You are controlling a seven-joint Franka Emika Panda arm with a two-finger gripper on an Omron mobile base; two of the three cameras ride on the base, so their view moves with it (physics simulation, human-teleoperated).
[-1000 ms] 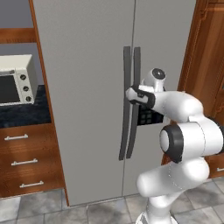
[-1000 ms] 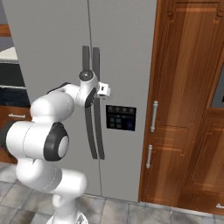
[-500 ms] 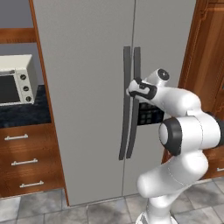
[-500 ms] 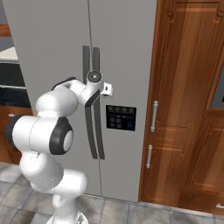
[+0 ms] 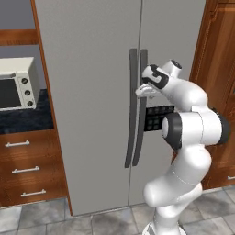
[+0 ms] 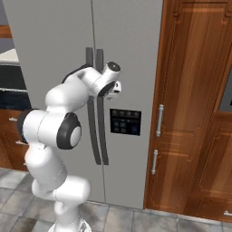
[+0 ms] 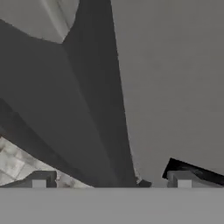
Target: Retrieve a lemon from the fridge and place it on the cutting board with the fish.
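The fridge is a tall light-grey appliance with both doors shut and two long dark curved handles at the middle seam. My gripper is up against the right door's handle, about a third of the way down it. In the hand view the gripper is open, its fingertips spread wide with the dark handle running between them. From the right base view the gripper sits at the handles. The lemon is hidden behind the shut doors. The cutting board and the fish are out of view.
A white toaster oven stands on a dark counter left of the fridge, above wooden drawers. Tall wooden cabinets flank the fridge's right side. A dark control panel is set in the right door. Grey floor tiles lie below.
The hand has crept slightly up and closer onto the right door's handle, and the wrist has turned. The fridge doors have stayed shut.
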